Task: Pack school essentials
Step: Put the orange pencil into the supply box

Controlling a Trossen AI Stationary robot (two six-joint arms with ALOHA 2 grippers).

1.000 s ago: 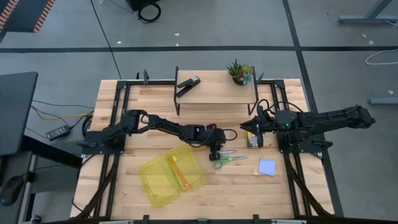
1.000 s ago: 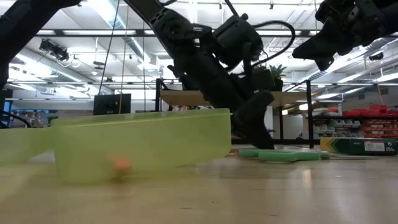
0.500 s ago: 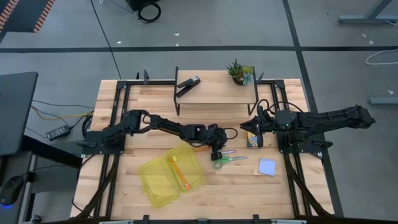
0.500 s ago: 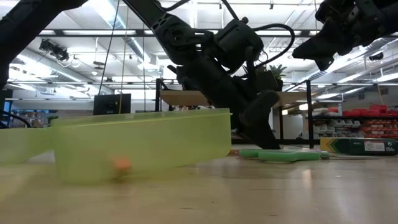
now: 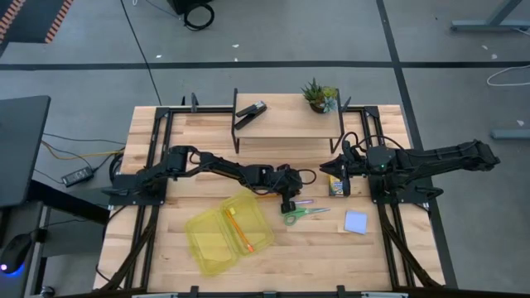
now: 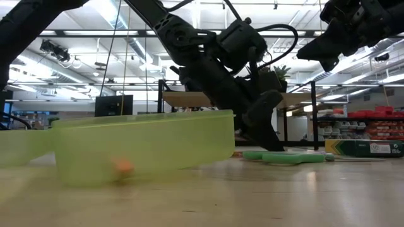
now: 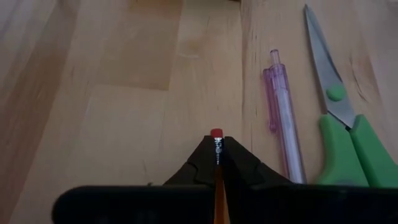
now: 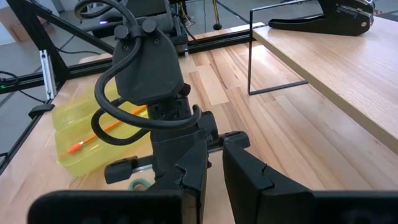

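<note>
Step in hand, as we judge it: picking up a second pencil. The left gripper [image 7: 217, 153] is down on the table [image 5: 331, 248] near the middle, clamped on the eraser end of an orange pencil [image 7: 216, 140]. The pen [image 7: 284, 118] and scissors [image 7: 339, 146] lie just beside it, untouched. The right gripper [image 8: 215, 163] hangs above the far right of the table, near the small box [image 5: 337, 188]; its fingers stand a slit apart, nothing between them. The next move calls for a clean lift without dragging the pen along, then a carry to the open yellow case [image 5: 199, 228] close by and a drop beside the pencil already in it [image 5: 239, 230]. Count: pencils two, one gripped and one in the case; pen one; scissors one; blue notepad [image 5: 356, 222] one; box one; case one. On the shelf: stapler [image 5: 251, 110] one, potted plant [image 5: 319, 95] one. We find no loose eraser.
</note>
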